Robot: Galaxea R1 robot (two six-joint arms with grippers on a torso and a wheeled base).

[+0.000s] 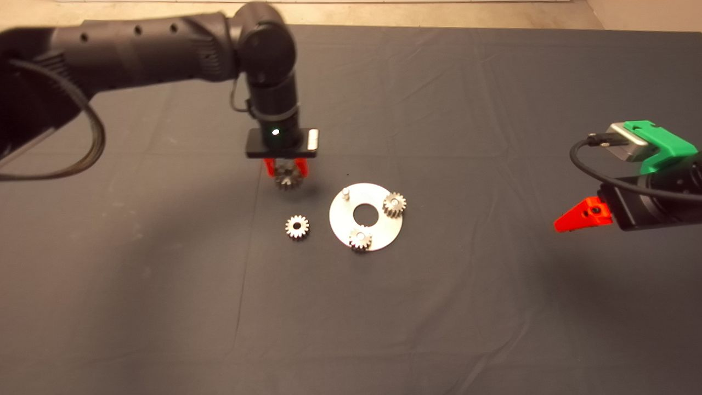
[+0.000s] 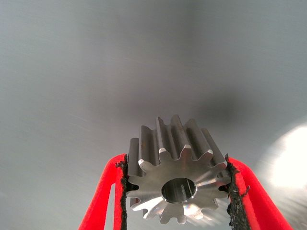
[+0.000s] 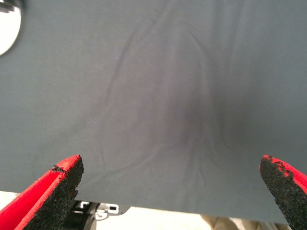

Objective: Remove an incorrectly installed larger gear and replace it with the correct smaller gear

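My left gripper [image 1: 286, 170] is shut on the larger gear [image 1: 286, 178] and holds it above the mat, just left of the round silver plate [image 1: 378, 230]. In the left wrist view the coarse-toothed gear [image 2: 177, 184] sits squeezed between the two red fingers [image 2: 103, 191]. The smaller gear [image 1: 296, 226] lies loose on the mat, left of the plate. Two like gears [image 1: 394, 203] [image 1: 360, 238] sit on the plate, and one peg [image 1: 346, 192] stands bare. My right gripper [image 1: 576, 217] hangs open at the right edge, empty; the right wrist view [image 3: 170, 187] shows it over bare mat.
The plate has a round centre hole [image 1: 362, 214]. The plate's edge [image 3: 7, 24] shows in a corner of the right wrist view. The mat's near edge [image 3: 144, 208] and floor beyond it show there too.
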